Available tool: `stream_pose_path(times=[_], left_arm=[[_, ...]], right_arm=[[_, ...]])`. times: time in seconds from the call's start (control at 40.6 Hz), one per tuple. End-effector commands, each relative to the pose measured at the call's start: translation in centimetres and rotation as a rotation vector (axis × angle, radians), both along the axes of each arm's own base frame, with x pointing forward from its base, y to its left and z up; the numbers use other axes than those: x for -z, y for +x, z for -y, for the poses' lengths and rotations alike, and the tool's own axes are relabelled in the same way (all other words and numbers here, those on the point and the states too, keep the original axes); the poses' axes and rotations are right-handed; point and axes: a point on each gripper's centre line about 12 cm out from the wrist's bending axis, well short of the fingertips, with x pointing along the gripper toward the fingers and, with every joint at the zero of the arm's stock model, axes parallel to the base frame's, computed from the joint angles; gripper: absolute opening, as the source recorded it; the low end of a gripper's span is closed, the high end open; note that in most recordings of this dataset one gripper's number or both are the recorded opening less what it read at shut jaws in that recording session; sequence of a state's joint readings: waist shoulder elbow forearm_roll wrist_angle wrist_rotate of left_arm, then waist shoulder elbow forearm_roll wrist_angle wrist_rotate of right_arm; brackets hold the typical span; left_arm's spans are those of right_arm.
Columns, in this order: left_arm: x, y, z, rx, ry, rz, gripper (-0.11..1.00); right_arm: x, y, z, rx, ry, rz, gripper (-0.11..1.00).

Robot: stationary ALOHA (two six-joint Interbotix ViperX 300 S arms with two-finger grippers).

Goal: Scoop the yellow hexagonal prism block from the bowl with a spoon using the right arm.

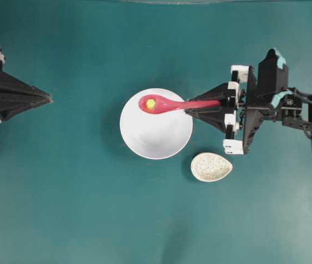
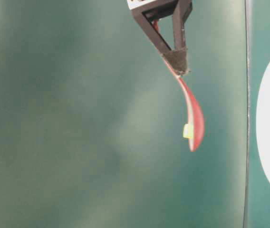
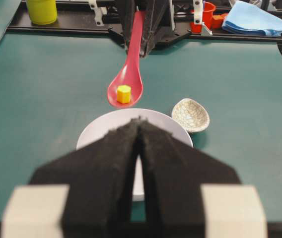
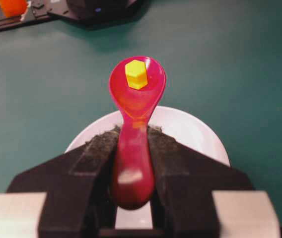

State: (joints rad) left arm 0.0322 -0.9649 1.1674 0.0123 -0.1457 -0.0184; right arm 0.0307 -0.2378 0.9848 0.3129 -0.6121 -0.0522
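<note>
The right tool [image 4: 132, 163] clenches the pink-red spoon [image 1: 170, 104], yellow hexagonal block [image 1: 151, 103] in its head, above the white bowl [image 1: 156, 132]; the left tool [image 3: 138, 130] is clenched empty.

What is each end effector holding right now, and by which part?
Right end effector: the spoon, by its handle end. Left end effector: nothing, shut.

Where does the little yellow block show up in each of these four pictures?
Overhead: the block lies in the spoon head, over the bowl's upper part.
Table-level: right of centre, on the spoon head's left face.
Left wrist: upper centre, in the spoon head just beyond the bowl.
Right wrist: top centre, near the spoon's far tip.
Shared landmark: the spoon, held by the right end effector.
</note>
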Motion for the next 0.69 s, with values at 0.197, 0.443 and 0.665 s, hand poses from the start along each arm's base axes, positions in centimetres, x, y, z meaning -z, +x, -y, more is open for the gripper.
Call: stream_pose_path(times=[0.197, 0.443, 0.665], left_arm=[[-1.1, 0.3, 0.0, -0.001, 0.001, 0.031, 0.01], [-1.1, 0.2, 0.0, -0.001, 0.001, 0.032, 0.01], [-1.0, 0.2, 0.0, -0.001, -0.001, 0.031, 0.01]], right_arm=[[-1.4, -0.7, -0.6, -0.016, -0.019, 0.082, 0.24], [-1.4, -1.1, -0.8, -0.019, -0.022, 0.100, 0.24], [-1.5, -1.3, -0.8, -0.020, -0.022, 0.104, 0.24]])
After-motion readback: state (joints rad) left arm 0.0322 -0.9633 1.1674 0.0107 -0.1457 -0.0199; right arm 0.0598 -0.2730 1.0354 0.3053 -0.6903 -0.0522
